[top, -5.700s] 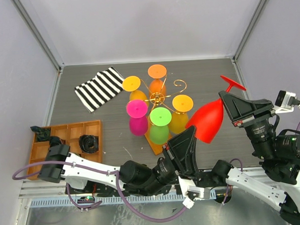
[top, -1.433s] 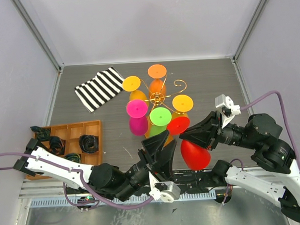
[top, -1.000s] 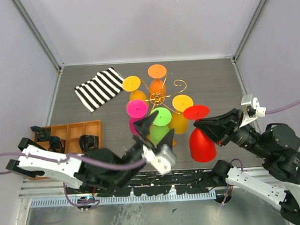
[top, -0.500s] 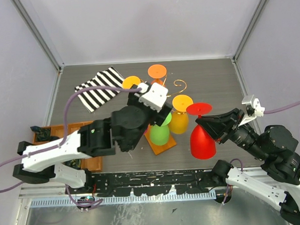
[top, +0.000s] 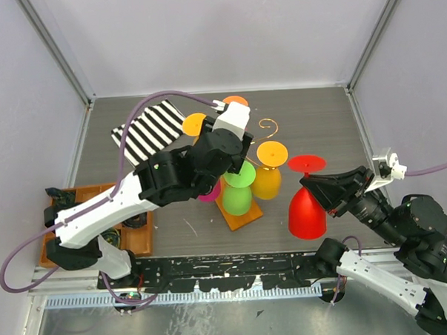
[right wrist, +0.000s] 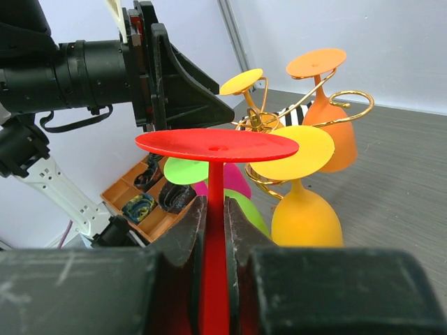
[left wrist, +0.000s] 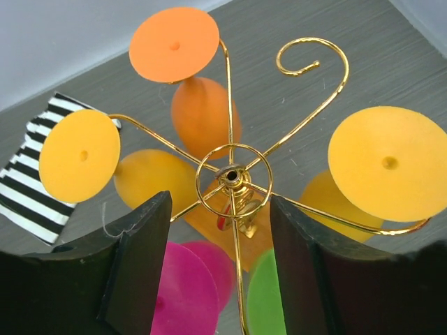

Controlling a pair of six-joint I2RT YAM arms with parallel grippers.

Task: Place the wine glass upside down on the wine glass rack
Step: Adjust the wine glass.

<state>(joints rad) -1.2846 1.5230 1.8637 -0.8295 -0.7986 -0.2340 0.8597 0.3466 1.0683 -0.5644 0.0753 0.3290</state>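
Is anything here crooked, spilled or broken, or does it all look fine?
Nothing looks spilled or broken. Five glasses hang upside down on the wine glass rack; its sixth curled arm is bare. The red wine glass sits upside down in the right gripper, off the rack.

The wine glass rack point(left wrist: 231, 176) is glossy gold metal wire. The red wine glass point(top: 305, 212) looks like smooth, satiny plastic.
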